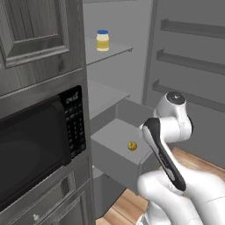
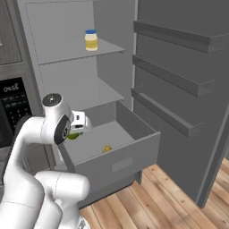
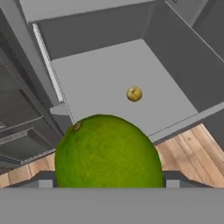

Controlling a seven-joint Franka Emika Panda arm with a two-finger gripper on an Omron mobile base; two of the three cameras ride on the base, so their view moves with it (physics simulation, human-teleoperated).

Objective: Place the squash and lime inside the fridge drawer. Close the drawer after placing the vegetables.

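The gripper [image 3: 107,186] is clamped on the lime [image 3: 108,153] above the left front corner of the open fridge drawer [image 3: 175,65], where the squash [image 3: 134,93] sits mid-floor.

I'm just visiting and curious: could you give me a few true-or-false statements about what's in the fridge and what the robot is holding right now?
1. The squash lies inside the fridge drawer. True.
2. The drawer is pushed shut. False: it is pulled out.
3. The gripper holds the lime. True.
4. The lime lies on the drawer floor. False: it is in the gripper, above the drawer's edge.
5. A yellow jar stands on an upper shelf. True.
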